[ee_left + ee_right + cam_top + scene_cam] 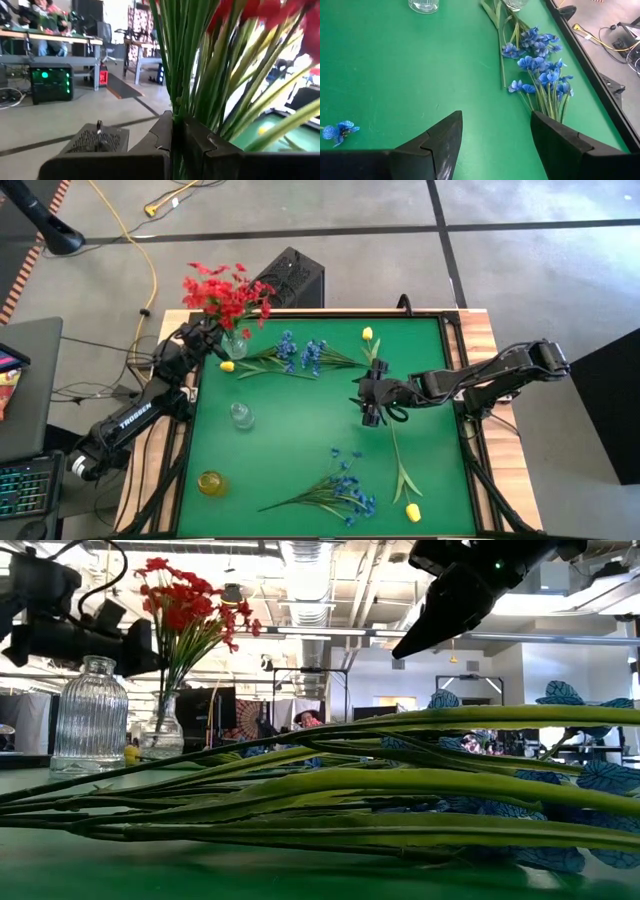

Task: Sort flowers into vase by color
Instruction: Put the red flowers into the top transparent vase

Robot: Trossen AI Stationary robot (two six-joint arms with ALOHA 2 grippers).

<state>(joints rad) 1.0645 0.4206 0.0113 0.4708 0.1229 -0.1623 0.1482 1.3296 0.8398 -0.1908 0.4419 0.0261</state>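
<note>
Fingers (200, 145) of left gripper (207, 332) pinched together on red flowers (222, 292), stems clamped between pads, bunch standing in clear vase (235, 343) at table's far left corner. Grip likely steadying stems while seating them.

Right gripper (373, 402) hovers mid-table, jaws wide apart, holding nothing (probably poised for next pick).

Near edge: blue spray (340, 490), yellow tulip (412, 511), yellow jar (211, 482). Mid: empty ribbed vase (241, 415). Far: two more blue sprays (300, 355), two yellow tulips (367, 334) unsorted on green mat (300, 440).

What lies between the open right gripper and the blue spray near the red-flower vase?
Green mat and another blue spray between right gripper and blue blossom spray, seen in the right wrist view.
</note>
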